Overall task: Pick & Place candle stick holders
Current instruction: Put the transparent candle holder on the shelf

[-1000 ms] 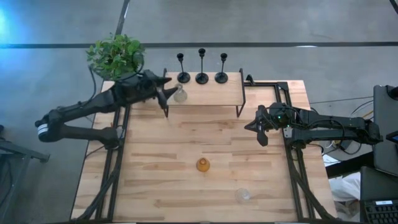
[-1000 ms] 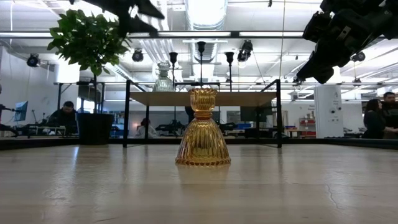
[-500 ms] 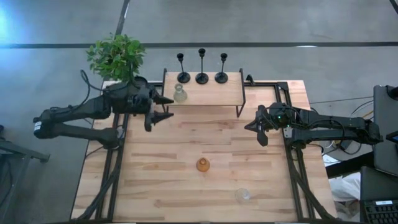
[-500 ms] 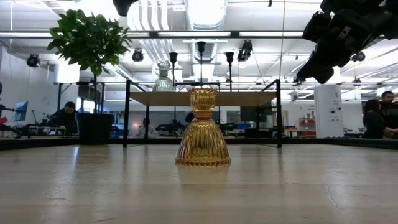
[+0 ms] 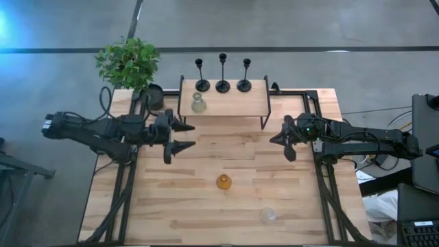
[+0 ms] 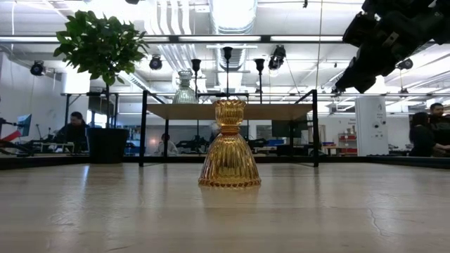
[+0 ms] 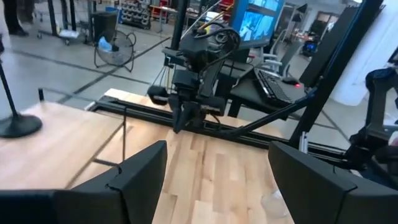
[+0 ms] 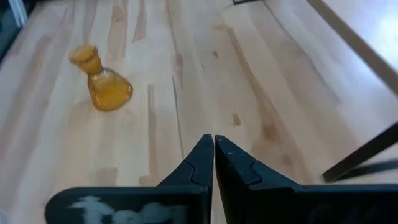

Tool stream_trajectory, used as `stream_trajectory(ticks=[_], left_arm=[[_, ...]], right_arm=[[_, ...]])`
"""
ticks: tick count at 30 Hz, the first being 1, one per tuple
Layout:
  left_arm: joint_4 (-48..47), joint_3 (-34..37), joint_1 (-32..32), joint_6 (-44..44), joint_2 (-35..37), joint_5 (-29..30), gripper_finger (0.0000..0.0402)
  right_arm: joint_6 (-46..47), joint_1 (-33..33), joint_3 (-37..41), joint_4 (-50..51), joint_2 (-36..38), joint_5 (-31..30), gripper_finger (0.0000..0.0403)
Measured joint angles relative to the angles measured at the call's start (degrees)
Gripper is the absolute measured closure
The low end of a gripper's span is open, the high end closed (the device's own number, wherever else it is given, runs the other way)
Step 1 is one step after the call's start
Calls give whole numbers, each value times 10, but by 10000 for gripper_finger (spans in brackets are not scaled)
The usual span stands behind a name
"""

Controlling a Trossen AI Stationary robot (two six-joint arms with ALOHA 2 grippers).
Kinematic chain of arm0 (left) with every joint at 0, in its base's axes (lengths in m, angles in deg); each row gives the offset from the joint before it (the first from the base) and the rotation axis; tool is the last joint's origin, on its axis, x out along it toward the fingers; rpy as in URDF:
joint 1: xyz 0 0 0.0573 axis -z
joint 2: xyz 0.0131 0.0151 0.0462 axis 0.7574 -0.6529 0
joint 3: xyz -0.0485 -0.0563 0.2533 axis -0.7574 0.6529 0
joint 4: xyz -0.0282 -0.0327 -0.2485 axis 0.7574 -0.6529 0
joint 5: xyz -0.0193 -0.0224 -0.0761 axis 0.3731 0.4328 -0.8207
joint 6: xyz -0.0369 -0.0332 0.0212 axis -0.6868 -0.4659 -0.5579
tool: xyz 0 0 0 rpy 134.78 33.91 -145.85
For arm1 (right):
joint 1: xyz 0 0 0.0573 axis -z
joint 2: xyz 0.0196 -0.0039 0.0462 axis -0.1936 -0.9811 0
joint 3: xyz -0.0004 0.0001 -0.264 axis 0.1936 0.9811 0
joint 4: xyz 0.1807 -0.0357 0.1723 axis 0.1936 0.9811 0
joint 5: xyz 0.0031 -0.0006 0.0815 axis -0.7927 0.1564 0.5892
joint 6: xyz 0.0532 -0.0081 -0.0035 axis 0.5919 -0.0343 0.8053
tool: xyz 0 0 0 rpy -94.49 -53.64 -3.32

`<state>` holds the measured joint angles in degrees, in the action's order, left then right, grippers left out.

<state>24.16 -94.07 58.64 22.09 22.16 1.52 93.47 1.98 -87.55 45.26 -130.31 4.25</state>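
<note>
Amber glass candle holder in wooden table (image 5: 226,206) mid-area; left tool (image 5: 184,136) fingers apart, right tool (image 5: 277,140) fingers together, both empty.

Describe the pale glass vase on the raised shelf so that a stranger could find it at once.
Look at the small raised wooden shelf at the far edge of the table. The pale glass vase stands near its left end, in front of the row of three black candlesticks. It is the only squat, see-through thing on that shelf; its neighbours are thin, black and tall.
</note>
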Motion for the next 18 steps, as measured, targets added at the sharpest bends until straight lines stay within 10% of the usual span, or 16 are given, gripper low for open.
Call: stream_trajectory(ticks=[10, 18], left_arm=[[-1, 0, 16, 16, -22, -5, 135], [-54, 0, 31, 106, -12, 1, 304]], right_arm=[[-53, 0, 0, -22, 0, 1, 390], [68, 0, 0, -118, 0, 1, 390]])
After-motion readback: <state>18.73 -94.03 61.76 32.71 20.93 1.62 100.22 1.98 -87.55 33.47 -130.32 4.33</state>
